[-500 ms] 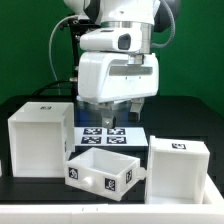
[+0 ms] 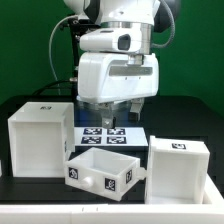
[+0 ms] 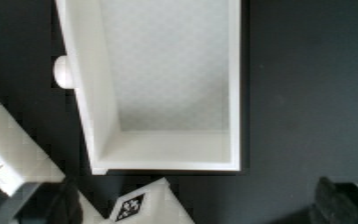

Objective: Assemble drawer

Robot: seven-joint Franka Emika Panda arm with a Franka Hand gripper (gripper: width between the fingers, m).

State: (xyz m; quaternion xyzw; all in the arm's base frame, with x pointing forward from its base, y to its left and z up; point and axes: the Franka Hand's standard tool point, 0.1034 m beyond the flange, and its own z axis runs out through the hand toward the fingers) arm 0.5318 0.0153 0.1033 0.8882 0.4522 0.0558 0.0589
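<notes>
Arm hangs wrist-down behind the matte white shallow open-topped plastic tray (image 2: 100, 172), two-finger gripper (image 2: 108, 112) low over the marker board (image 2: 110, 137), fingers spread wide, gripping nothing, tray on the black table (image 2: 190, 120) between the cube-like white casing (image 2: 40, 135) and a smaller white box (image 2: 178, 165).

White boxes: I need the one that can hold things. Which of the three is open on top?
The shallow tray front centre; its hollow shows. The cube and the box on the exterior view's right show closed, tagged tops.
</notes>
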